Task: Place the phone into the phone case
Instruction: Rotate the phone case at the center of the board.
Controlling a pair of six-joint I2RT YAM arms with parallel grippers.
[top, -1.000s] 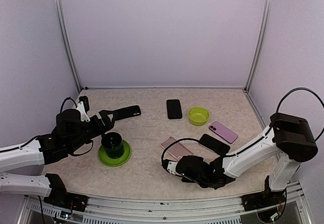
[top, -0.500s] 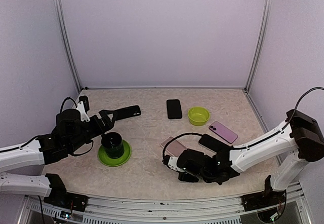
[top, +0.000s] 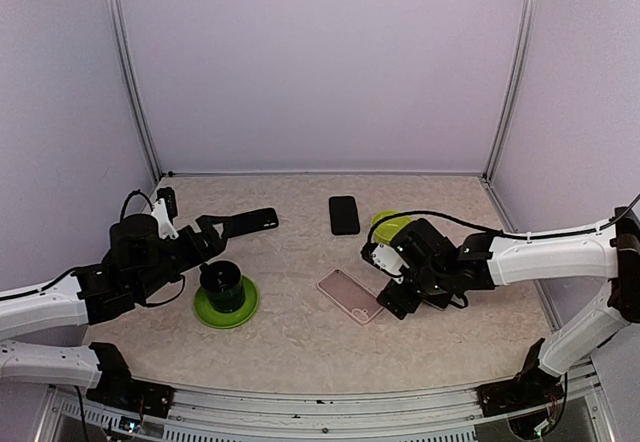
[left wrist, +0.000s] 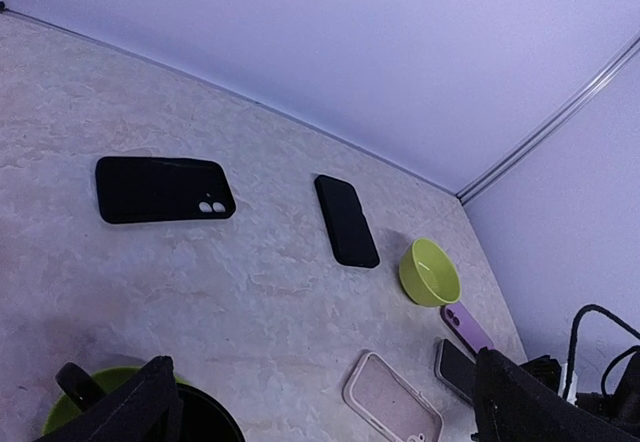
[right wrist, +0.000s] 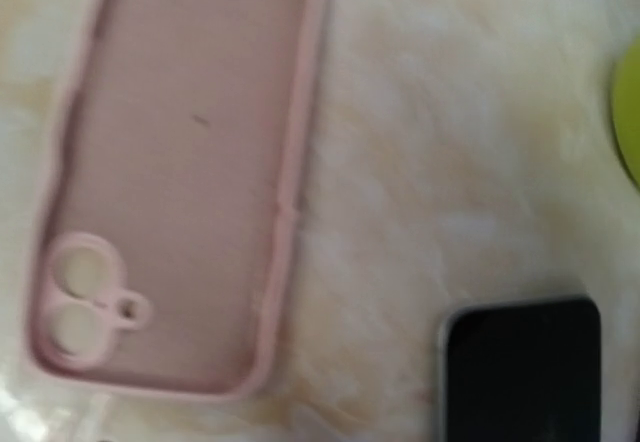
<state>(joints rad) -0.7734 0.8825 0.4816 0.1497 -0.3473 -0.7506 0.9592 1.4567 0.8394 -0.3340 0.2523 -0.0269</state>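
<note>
The empty pink phone case [top: 350, 295] lies open side up at mid-table, also seen as the case [right wrist: 180, 172] and the case [left wrist: 392, 400]. Just right of it lies a black-screened phone [right wrist: 520, 367], the same phone [left wrist: 455, 367], mostly covered from above by my right gripper [top: 398, 297]. That gripper hovers over it. None of its fingers show in the right wrist view and nothing sits between them. My left gripper [top: 212, 234] stands open and empty over a black cup, its fingers [left wrist: 130, 412] spread wide.
A black cup on a green saucer [top: 227, 307] sits under the left gripper. A black phone [top: 344, 215], a black case with camera holes [left wrist: 165, 189], a green bowl [left wrist: 430, 272] and a purple phone [left wrist: 465, 327] lie further back. Walls close three sides.
My right arm has swung up from the front edge toward the back right, now above the black-screened phone, and its jaws have spread. The left arm has not moved.
</note>
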